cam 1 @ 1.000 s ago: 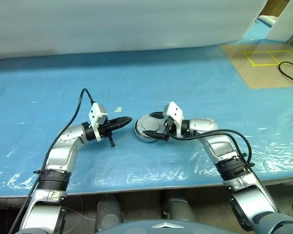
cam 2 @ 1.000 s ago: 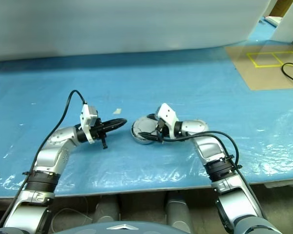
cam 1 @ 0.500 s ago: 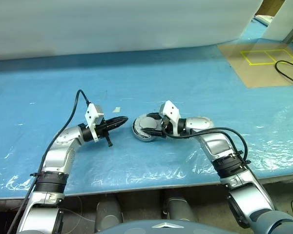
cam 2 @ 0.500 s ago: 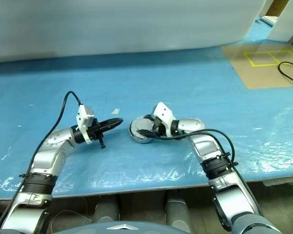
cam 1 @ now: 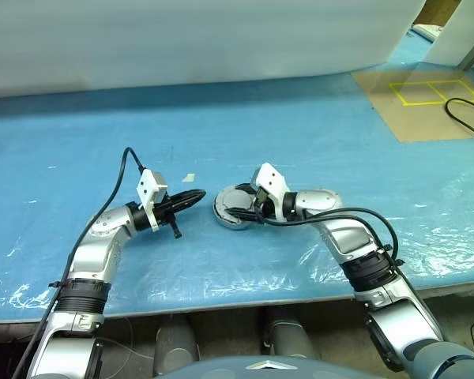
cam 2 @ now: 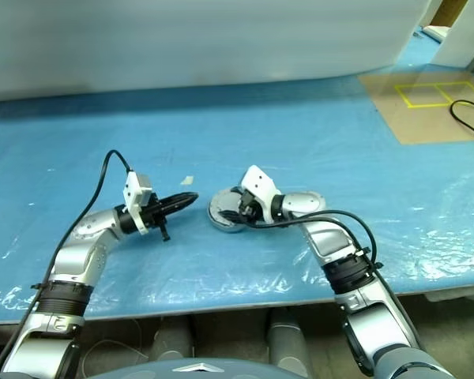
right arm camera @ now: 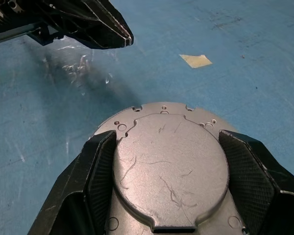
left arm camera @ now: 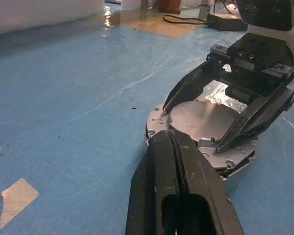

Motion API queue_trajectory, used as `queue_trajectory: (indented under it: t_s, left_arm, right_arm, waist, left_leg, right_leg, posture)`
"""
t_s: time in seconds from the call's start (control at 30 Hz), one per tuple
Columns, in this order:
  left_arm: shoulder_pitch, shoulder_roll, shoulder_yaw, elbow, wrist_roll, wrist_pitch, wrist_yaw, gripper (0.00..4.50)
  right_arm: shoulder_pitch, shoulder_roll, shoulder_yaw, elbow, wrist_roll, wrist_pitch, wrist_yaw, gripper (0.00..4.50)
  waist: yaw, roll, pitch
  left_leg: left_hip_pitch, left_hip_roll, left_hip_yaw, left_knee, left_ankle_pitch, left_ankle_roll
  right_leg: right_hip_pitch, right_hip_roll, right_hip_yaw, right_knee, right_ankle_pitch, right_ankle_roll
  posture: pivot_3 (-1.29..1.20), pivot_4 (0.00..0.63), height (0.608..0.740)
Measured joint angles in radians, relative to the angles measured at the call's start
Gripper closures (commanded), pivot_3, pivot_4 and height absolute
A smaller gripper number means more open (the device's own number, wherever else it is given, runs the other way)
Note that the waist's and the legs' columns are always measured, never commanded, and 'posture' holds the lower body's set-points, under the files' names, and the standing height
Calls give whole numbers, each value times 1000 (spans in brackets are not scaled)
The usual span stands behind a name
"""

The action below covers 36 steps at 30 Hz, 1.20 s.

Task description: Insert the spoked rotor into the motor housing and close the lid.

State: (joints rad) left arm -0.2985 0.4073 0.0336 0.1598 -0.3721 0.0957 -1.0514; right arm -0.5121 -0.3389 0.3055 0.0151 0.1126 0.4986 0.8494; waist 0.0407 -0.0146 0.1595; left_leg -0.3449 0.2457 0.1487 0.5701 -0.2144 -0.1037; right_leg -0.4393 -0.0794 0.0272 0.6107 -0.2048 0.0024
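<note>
The motor housing (cam 1: 231, 223) sits on the blue table cover with the lid (right arm camera: 171, 161) on top, plain grey face with the raised middle upward. My right gripper (cam 1: 241, 207) reaches in from the right and tilts down over it. Its two black fingers (right arm camera: 95, 171) press against opposite sides of the lid's raised middle. My left gripper (cam 1: 199, 194) is shut and empty, lying level just left of the housing. Its tip (left arm camera: 169, 138) points at the housing's rim (left arm camera: 235, 169) and stands a little short of it. The spoked rotor is hidden.
A small scrap of tape (cam 1: 190, 178) lies on the cover behind the left gripper. A brown board with yellow tape squares (cam 1: 426, 91) and a black cable (cam 1: 466, 118) are at the far right. A white sheet (cam 1: 205, 39) closes the back.
The camera has shifted slightly. My right gripper has moved a little left and closed in on the lid; my left gripper and the housing keep their places relative to each other.
</note>
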Motion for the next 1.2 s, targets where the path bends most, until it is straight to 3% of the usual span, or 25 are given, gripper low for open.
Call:
queue_trajectory:
  t_s: [0.3, 0.93, 1.2]
  left_arm:
    - [5, -1, -2, 19, 1, -10, 8, 4500]
    - [7, -17, -5, 20, 0, -11, 18, 4500]
    - [-28, -21, -60, 41, 17, 26, 19, 4500]
  right_arm:
    - [12, 37, -1, -34, 2, 68, -61, 1531]
    - [43, 40, 55, -10, -62, -39, -132, 1531]
    - [46, 35, 60, -3, -70, -59, -133, 1531]
  waist:
    - [0, 0, 0]
    - [0, 0, -2]
    - [2, 2, -4]
  left_leg:
    - [0, 0, 0, 0, 0, 0]
    - [10, 0, 1, 0, 0, 0]
    - [11, 0, 1, -1, 0, 0]
  right_leg:
    - [0, 0, 0, 0, 0, 0]
    - [7, 0, 1, 1, 1, -1]
    - [8, 0, 1, 1, 1, -1]
  posture:
    - [0, 150, 740]
    - [0, 150, 740]
    - [0, 150, 740]
